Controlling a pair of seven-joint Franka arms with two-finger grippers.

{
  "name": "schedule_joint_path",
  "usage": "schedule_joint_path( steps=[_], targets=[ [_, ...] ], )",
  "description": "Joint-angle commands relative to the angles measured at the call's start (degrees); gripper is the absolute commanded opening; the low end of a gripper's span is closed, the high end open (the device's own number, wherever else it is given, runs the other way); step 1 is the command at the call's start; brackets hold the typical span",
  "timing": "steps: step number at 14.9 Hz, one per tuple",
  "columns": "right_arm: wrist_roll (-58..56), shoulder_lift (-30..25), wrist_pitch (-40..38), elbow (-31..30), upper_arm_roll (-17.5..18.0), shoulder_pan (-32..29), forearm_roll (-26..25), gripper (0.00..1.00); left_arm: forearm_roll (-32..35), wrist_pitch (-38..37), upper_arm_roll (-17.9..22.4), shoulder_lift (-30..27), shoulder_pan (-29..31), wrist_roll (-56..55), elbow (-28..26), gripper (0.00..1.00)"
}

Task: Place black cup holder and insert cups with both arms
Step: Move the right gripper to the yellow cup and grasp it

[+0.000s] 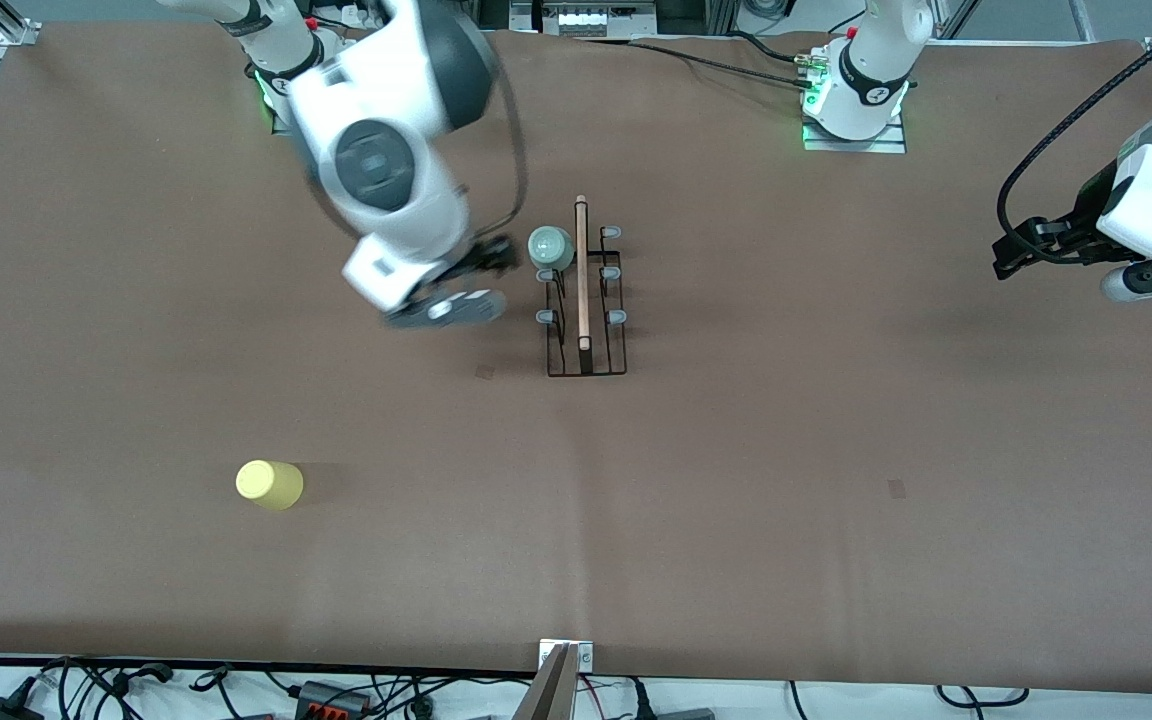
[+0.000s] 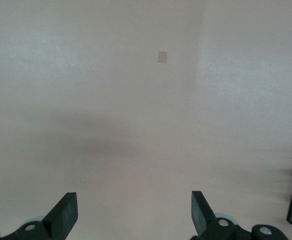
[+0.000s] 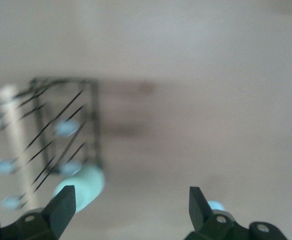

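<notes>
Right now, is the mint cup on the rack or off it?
On it. The mint green cup sits upended over a peg of the black cup holder, and the right gripper beside it is open and empty.

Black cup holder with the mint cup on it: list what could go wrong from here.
1. The mint green cup sits on an end peg of the black cup holder, close to the open right gripper; a careless swing could knock it off.
2. The yellow cup stands upright, but it might tip when grasped.
3. The left gripper, open, waits near the table's end.
</notes>
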Motion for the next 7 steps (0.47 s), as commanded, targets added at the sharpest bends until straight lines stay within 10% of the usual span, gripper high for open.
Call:
schedule_joint_path(
  steps=[1, 7],
  targets=[
    [0.78, 3.49, 2.58, 1.04, -7.0, -0.42, -1.5, 1.0, -1.09, -0.52, -0.07, -0.05, 0.15, 1.04, 0.93, 1.0],
    [0.07, 8.68, 15.6, 1.12, -7.91, -9.46, -1.41, 1.0, -1.09, -0.52, -0.07, -0.05, 0.15, 1.05, 0.92, 1.0]
  ],
)
